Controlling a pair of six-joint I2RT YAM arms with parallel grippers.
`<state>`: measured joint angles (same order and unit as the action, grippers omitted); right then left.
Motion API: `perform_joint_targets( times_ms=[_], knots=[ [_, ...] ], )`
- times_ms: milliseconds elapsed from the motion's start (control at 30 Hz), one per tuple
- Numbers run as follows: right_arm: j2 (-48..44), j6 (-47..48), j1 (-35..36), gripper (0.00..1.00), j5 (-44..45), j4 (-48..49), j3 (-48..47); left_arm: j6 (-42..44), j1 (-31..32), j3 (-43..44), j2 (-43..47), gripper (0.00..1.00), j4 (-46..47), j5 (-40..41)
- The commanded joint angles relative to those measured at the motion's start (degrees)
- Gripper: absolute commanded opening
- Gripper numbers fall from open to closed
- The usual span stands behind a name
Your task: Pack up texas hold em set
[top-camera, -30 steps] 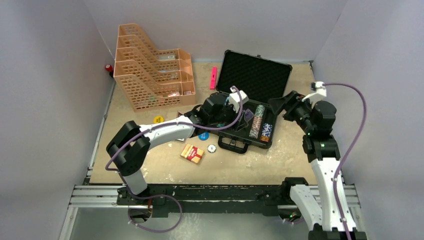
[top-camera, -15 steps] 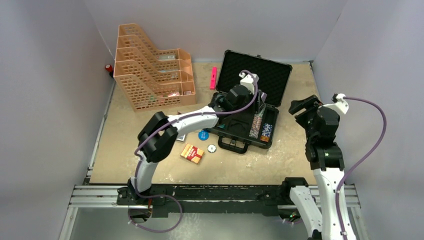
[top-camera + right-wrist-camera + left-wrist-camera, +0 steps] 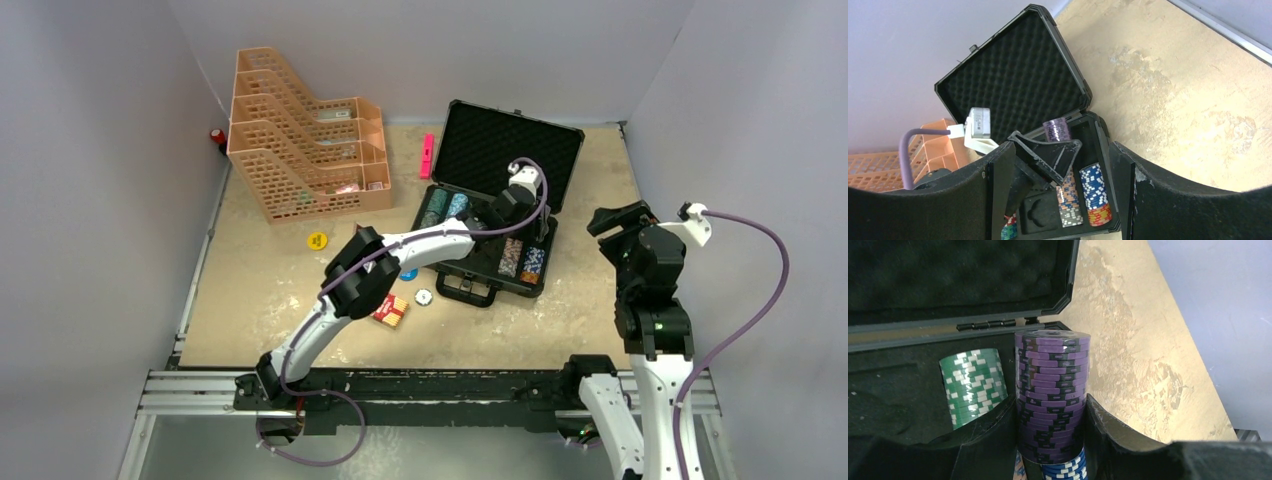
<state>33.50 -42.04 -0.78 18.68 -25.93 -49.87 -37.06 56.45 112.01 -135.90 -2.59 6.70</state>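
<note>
Left gripper [image 3: 1050, 437] is swinging across the black case [image 3: 948, 280] holding green chips [image 3: 973, 385], pinching a purple chip stack [image 3: 1052, 390]; top cam's hiding that grip. Right gripper [image 3: 1060, 195] is hanging open, empty.

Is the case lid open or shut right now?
Open. The case lid stands up at the back, foam lining exposed, chip stacks visible in the base.

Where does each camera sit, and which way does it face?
Top external: high behind the robot, looking down at the table; left arm and right arm show.
Left wrist: on the left gripper, looking into the case toward its lid; its fingers clamp the purple chip stack.
Right wrist: on the right gripper, looking across at the open case; its spread fingers show.
Shared: both wrist views show the purple chip stack.
</note>
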Motion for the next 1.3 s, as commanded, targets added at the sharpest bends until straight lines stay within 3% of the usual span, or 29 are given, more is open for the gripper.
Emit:
perform_joint_targets(
  times_ms=[0,433,733,933,1267],
  knots=[
    [0.25,-1.29,-0.02,0.71,0.58,0.47,-0.4,-3.82,0.84,3.67,0.49,0.0,4.4,2.63],
    [0.07,-0.94,-0.02,0.71,0.12,0.24,0.54,-5.92,2.54,3.17,-1.56,0.01,3.34,4.62],
    [0.33,-1.31,-0.02,0.72,-0.67,0.58,1.32,-4.25,3.95,5.68,-3.27,0.2,-5.3,8.08],
    [0.36,-1.0,-0.08,0.73,-1.66,1.07,1.45,-2.63,4.0,5.92,-2.42,0.42,-6.18,7.93],
    [0.77,-0.04,-0.02,0.76,-3.63,1.9,1.39,0.9,3.65,6.56,-0.2,0.57,-6.12,9.32]
  ],
)
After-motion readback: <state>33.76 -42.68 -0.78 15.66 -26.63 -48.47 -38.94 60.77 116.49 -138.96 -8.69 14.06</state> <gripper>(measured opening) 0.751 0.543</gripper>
